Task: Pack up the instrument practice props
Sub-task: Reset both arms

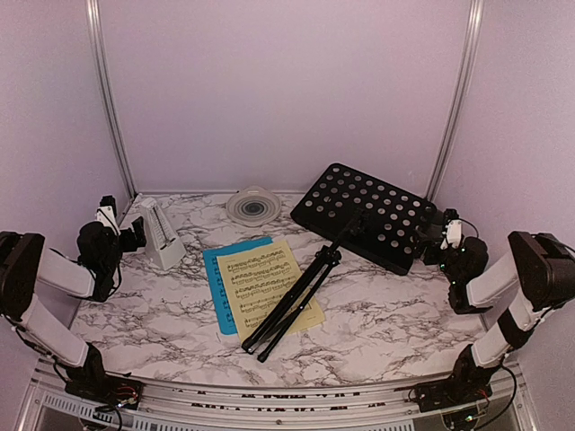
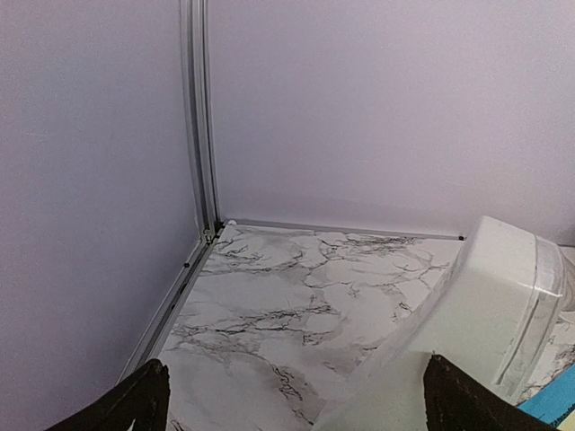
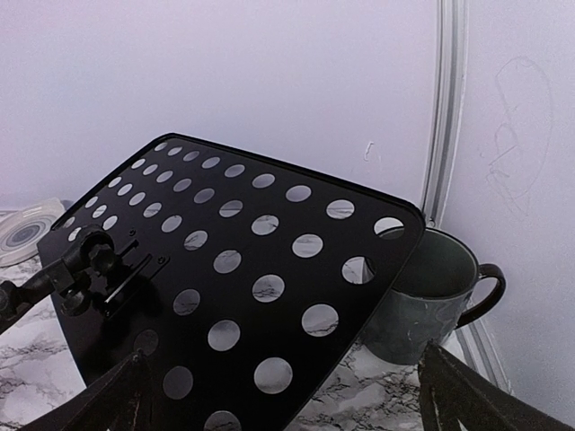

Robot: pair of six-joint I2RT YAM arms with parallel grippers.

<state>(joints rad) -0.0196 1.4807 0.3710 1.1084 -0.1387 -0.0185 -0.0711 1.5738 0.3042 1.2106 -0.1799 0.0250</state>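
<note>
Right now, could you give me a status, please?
Both jaws open. Left gripper at metronome, right gripper at music stand. Its legs across pages; mug behind.

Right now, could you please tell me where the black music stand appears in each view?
Top external: the music stand lies right of centre, toward the back.
Left wrist: not in view.
Right wrist: the music stand fills the centre.
Shared landmark, those two views: the round white dish to its left.

Black punched stand (image 1: 368,215) lies tilted, legs (image 1: 292,301) over yellow-and-blue pages (image 1: 260,274) — white metronome (image 1: 160,232) upright at left.
</note>
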